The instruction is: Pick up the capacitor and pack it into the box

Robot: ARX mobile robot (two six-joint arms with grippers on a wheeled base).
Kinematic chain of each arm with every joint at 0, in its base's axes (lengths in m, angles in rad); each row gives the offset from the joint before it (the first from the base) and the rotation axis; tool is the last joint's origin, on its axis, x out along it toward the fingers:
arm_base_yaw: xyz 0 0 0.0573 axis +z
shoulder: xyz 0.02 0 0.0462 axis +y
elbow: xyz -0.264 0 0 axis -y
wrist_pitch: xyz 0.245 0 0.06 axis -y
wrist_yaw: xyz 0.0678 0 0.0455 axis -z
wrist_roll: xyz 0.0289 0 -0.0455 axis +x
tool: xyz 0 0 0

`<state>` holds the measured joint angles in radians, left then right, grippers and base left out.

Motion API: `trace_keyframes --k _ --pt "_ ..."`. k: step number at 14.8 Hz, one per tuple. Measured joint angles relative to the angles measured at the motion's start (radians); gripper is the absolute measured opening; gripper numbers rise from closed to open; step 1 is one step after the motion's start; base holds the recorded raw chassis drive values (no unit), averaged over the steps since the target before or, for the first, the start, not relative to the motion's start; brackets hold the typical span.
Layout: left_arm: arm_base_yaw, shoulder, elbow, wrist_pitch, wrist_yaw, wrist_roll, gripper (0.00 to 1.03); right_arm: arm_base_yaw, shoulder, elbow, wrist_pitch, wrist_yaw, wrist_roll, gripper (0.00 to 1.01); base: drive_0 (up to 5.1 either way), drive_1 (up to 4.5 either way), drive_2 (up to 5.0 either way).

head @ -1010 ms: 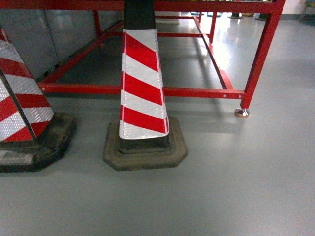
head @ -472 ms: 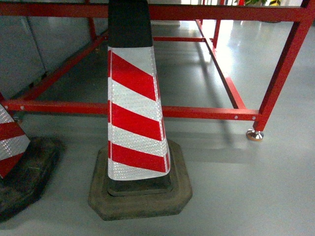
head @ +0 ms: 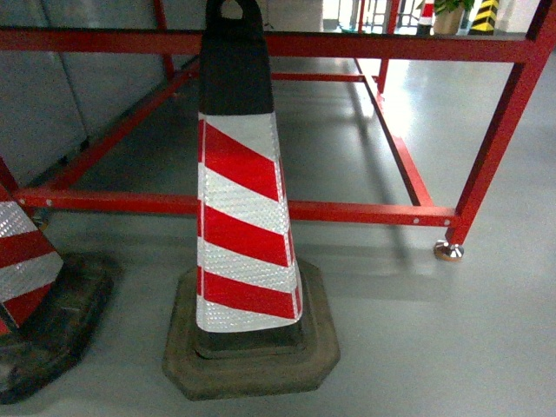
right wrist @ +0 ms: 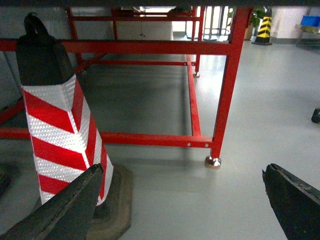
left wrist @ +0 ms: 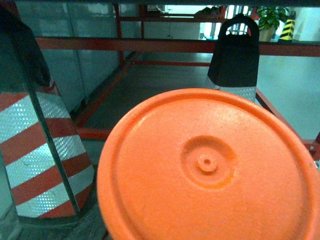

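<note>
Right gripper [right wrist: 182,200] fingers spread wide over bare floor [head: 452,347]. Left gripper not visible; an orange disc [left wrist: 210,170] fills its view. Cone [head: 239,208] at center; no box or capacitor visible.

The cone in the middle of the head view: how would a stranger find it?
Start at the red metal frame on the grey floor. The cone stands before its lower bar, whole, with a black looped top; its neighbour is cut off at the left edge.

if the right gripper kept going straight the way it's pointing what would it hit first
Probably the grey floor. The right gripper is open, nothing between its fingers. Next in line look to be the red frame's lower rail and foot, though depth is unclear.
</note>
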<state>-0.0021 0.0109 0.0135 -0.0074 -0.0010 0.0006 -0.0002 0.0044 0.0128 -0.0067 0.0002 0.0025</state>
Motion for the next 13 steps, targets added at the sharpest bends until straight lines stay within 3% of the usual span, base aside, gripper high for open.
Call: trace_keyframes --k 13 --pt "0.0 0.0 0.0 0.0 0.001 0.0 0.44 0.0 0.0 0.0 0.001 0.0 0.0 0.98 0.0 0.0 0.0"
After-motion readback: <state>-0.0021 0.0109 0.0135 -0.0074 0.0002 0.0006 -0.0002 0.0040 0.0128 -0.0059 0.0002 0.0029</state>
